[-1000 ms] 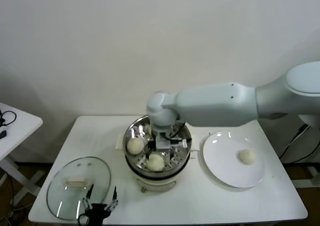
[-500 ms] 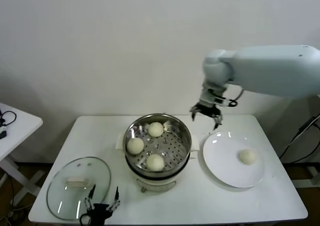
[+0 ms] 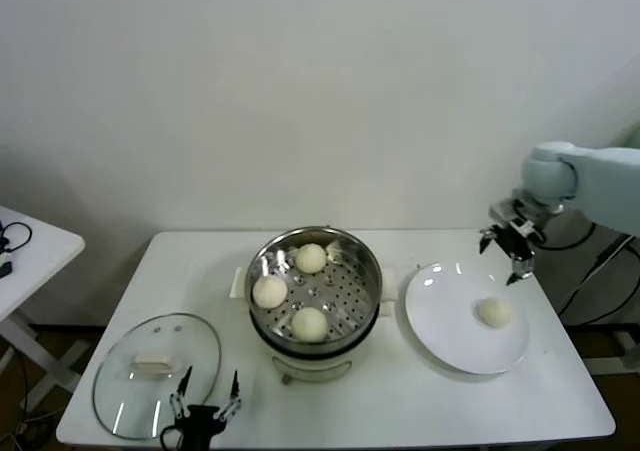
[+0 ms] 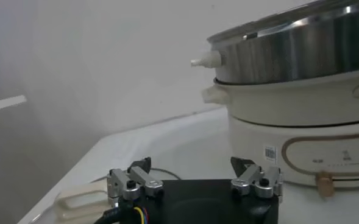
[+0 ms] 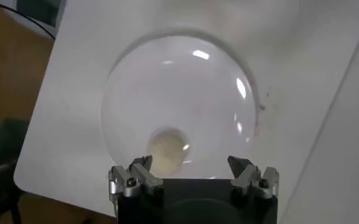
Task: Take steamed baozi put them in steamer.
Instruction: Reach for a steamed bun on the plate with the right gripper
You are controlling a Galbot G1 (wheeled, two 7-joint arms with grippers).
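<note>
The steamer (image 3: 350,296) stands mid-table, a shiny steel pot on a white base. Three cream-white baozi lie on its perforated tray: one at the back (image 3: 311,258), one on the left (image 3: 270,291), one at the front (image 3: 310,323). One more baozi (image 3: 493,312) lies on the white plate (image 3: 450,331) to the right. My right gripper (image 3: 509,248) is open and empty, held above the plate's far right edge. The right wrist view shows that baozi (image 5: 167,148) on the plate (image 5: 197,91) below the open right gripper (image 5: 192,163). My left gripper (image 3: 204,403) is open, parked at the table's front edge.
A round glass lid (image 3: 130,366) lies flat at the front left, next to the left gripper. The left wrist view shows the steamer's side (image 4: 301,109) close ahead of the left gripper (image 4: 196,167). A small white side table (image 3: 30,246) stands at far left.
My right gripper has left the steamer, where it released a baozi at the back, and has swung right to above the plate. The left arm has not moved.
</note>
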